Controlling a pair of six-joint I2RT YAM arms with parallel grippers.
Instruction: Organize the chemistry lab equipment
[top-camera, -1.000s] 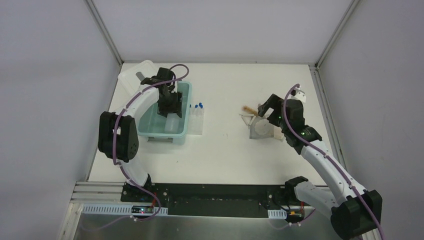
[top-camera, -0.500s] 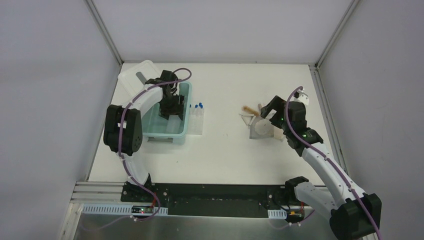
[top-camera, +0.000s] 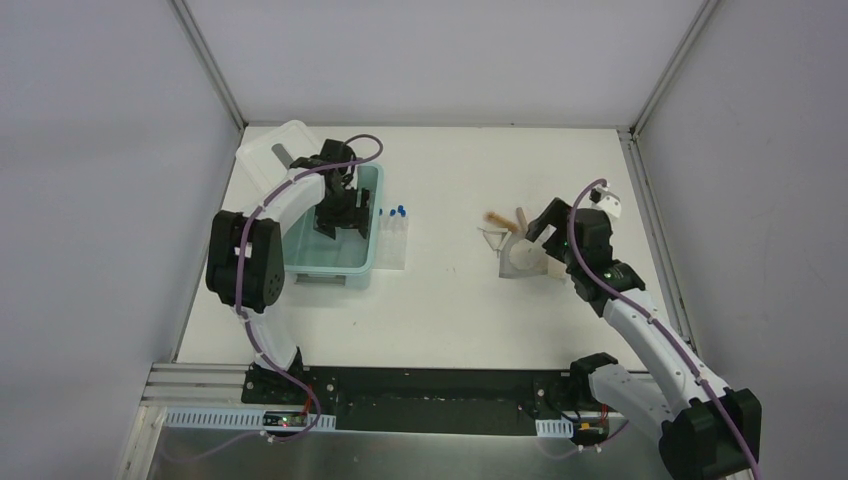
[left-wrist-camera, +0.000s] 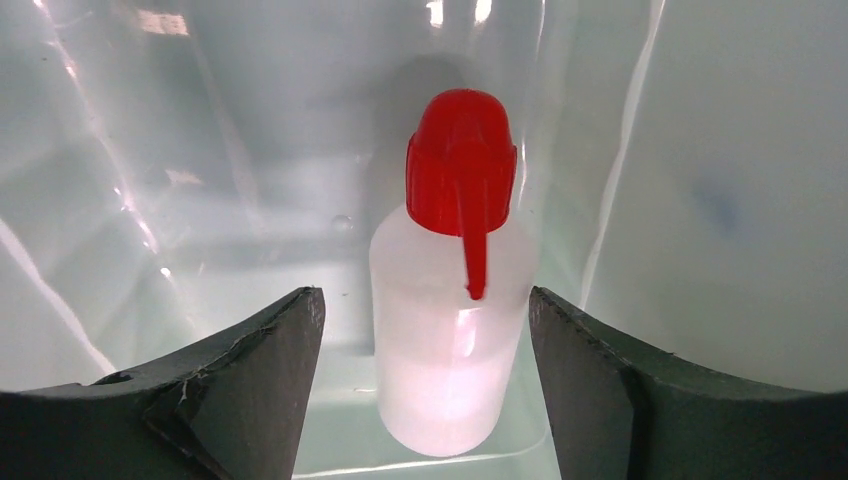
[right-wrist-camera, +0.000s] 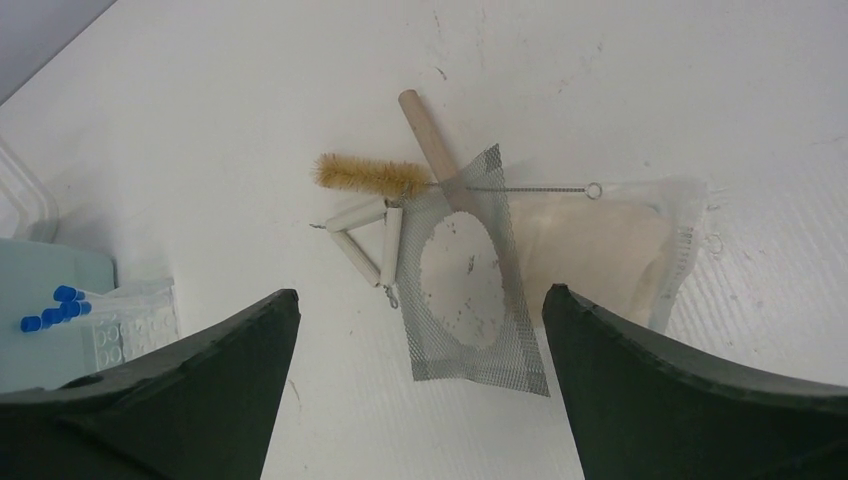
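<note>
Lying on its side between the parted fingers of the left gripper (left-wrist-camera: 425, 300), the bottle (left-wrist-camera: 440, 340) is flanked by gaps, so nothing is gripped; it is judged stowed in the bin (left-wrist-camera: 700, 200). The right gripper (right-wrist-camera: 420, 293) is spread wide, empty, above the brush (right-wrist-camera: 370, 175) and mesh (right-wrist-camera: 470, 290), poised for a pick. In the top view the rack (top-camera: 393, 240) is seen beside the left gripper, outside the bin.

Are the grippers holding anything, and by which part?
Nothing is held. The left gripper stands open around the bottle; the right gripper hangs open above the brush.
</note>
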